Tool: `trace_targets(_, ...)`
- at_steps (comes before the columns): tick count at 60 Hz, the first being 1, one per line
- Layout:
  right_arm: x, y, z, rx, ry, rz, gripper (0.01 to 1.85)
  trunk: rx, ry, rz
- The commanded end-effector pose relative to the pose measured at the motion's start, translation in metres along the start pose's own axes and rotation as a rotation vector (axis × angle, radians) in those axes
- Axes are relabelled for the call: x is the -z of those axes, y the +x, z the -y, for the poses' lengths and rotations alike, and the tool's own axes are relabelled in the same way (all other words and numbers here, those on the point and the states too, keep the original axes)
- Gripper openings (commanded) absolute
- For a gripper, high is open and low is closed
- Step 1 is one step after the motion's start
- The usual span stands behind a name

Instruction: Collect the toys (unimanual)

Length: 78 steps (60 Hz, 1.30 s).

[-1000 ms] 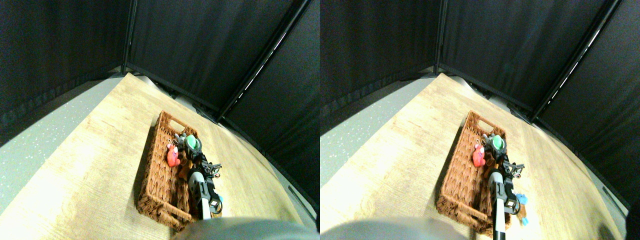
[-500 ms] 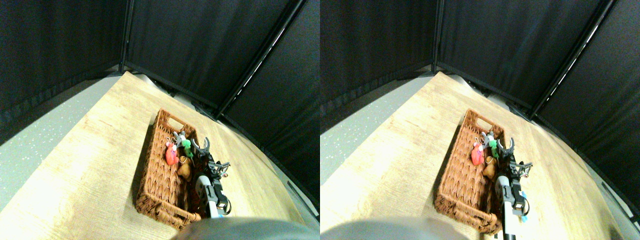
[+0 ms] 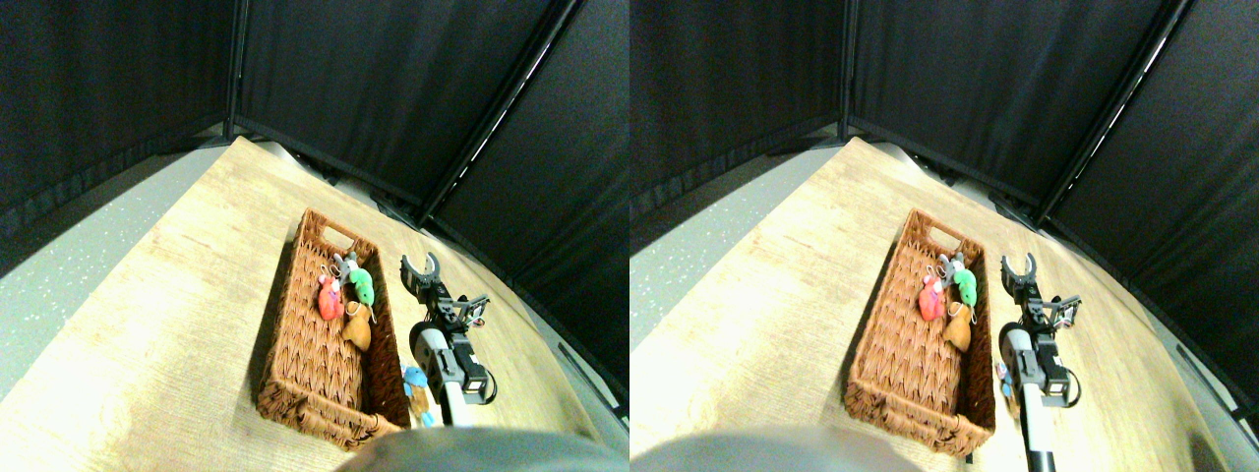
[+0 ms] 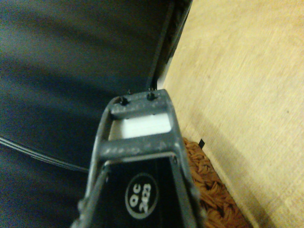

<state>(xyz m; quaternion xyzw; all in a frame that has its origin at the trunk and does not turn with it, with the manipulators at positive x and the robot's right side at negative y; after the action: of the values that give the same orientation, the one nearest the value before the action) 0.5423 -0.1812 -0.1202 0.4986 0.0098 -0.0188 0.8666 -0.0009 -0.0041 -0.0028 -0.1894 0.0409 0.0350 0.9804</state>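
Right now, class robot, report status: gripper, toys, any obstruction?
Right gripper open, empty, raised beside wicker basket. Green toy, pink-red toy, tan toy in basket. Blue toy on the table outside it. Nothing in the way.

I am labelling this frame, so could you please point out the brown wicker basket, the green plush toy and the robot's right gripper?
Brown wicker basket (image 3: 313,359): stereo pair view, bare woven floor.
Green plush toy (image 3: 363,286): stereo pair view, its body, inside the basket.
Right gripper (image 3: 421,265): stereo pair view, between its spread fingertips, beside the basket.

Brown wicker basket (image 3: 315,364) on wooden floor (image 3: 177,324); black curtain panels (image 3: 374,88) behind
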Motion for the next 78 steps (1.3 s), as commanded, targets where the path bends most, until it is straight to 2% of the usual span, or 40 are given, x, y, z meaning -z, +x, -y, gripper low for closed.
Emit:
trace_targets(1,-0.009,-0.005,-0.002,-0.059,0.019,0.067,0.36,0.01,-0.039,-0.006)
trace_targets(8,-0.018,-0.015,0.022,-0.067,0.026,0.079,0.38,0.012,-0.03,-0.011)
trace_targets(10,-0.019,-0.018,0.031,-0.081,0.041,0.062,0.39,0.013,-0.027,-0.012)
trace_targets(18,-0.019,-0.033,0.058,-0.038,0.094,0.113,0.43,0.017,-0.017,-0.021)
trace_targets(24,-0.016,-0.044,0.07,0.006,0.119,0.143,0.46,0.018,-0.012,-0.024)
trace_targets(27,-0.015,-0.047,0.074,0.023,0.132,0.145,0.5,0.02,-0.011,-0.028)
trace_targets(33,-0.012,-0.054,0.079,0.05,0.151,0.121,0.5,0.021,-0.01,-0.026)
trace_targets(41,-0.008,-0.065,0.081,0.092,0.165,0.104,0.61,0.019,-0.011,-0.028)
trace_targets(47,-0.008,-0.071,0.082,0.112,0.175,0.082,0.72,0.018,-0.014,-0.027)
trace_targets(61,-0.007,-0.078,0.09,0.181,0.212,0.071,0.79,0.015,-0.019,-0.034)
trace_targets(66,-0.004,-0.079,0.1,0.241,0.254,0.088,0.9,0.014,-0.018,-0.036)
trace_targets(72,-0.002,-0.081,0.113,0.28,0.297,0.094,0.95,0.009,-0.02,-0.041)
trace_targets(78,-0.001,-0.079,0.125,0.311,0.36,0.098,0.92,0.006,-0.019,-0.042)
